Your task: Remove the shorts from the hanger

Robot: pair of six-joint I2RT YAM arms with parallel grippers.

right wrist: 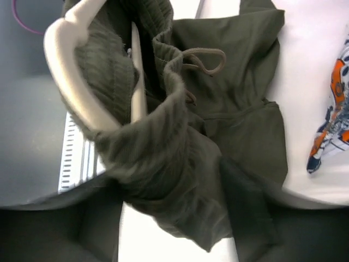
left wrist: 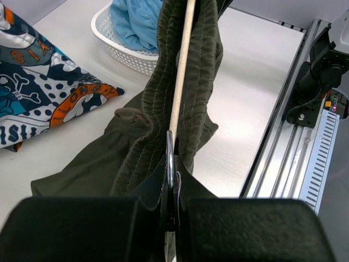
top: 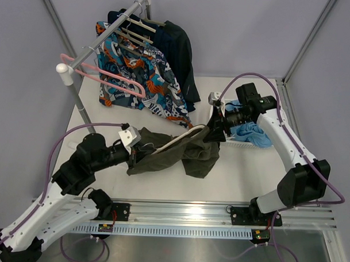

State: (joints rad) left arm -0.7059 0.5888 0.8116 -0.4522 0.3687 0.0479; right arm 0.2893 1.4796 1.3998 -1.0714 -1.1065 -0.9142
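Note:
Olive-green shorts (top: 188, 154) hang bunched on a cream hanger (top: 176, 139) held low over the table between the two arms. My left gripper (top: 141, 147) is shut on the hanger's metal hook (left wrist: 169, 158); the hanger's bar (left wrist: 180, 82) runs away from it with the shorts (left wrist: 136, 147) draped on both sides. My right gripper (top: 212, 129) is at the shorts' far end. In the right wrist view its fingers (right wrist: 54, 229) stand wide apart, and a fold of the shorts (right wrist: 185, 180) sags between them, off the hanger's shoulder (right wrist: 68, 82).
A white basket (top: 243, 145) with blue cloth sits right behind the right gripper. A clothes rack (top: 103, 39) at the back left carries patterned and dark garments (top: 139, 75) and a pink hanger (top: 108, 80). The metal rail (top: 218, 213) runs along the near edge.

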